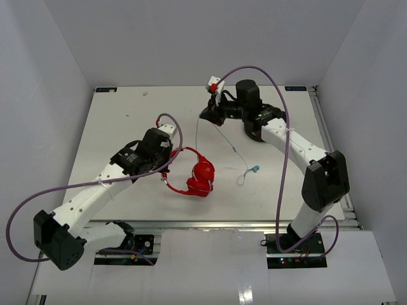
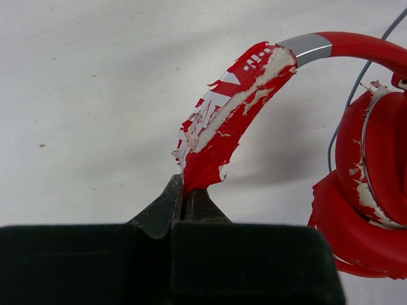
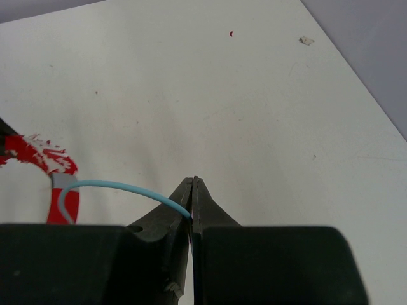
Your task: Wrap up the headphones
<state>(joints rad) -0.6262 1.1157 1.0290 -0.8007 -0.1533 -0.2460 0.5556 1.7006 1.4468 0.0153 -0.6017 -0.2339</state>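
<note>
The red headphones (image 1: 200, 178) are held up over mid-table with their earcups folded together. My left gripper (image 1: 169, 166) is shut on the worn, peeling end of their headband (image 2: 222, 127), just left of the earcups (image 2: 372, 184). The thin pale blue cable (image 1: 219, 136) runs up from the headphones to my right gripper (image 1: 206, 114), which is shut on it at the far middle of the table. In the right wrist view the cable (image 3: 121, 187) enters between the shut fingers (image 3: 193, 190). The cable's plug end (image 1: 254, 169) lies loose on the table to the right.
The white table (image 1: 127, 127) has raised side walls. A metal rail (image 1: 327, 136) runs along its right edge. Purple arm cables (image 1: 267, 82) loop above both arms.
</note>
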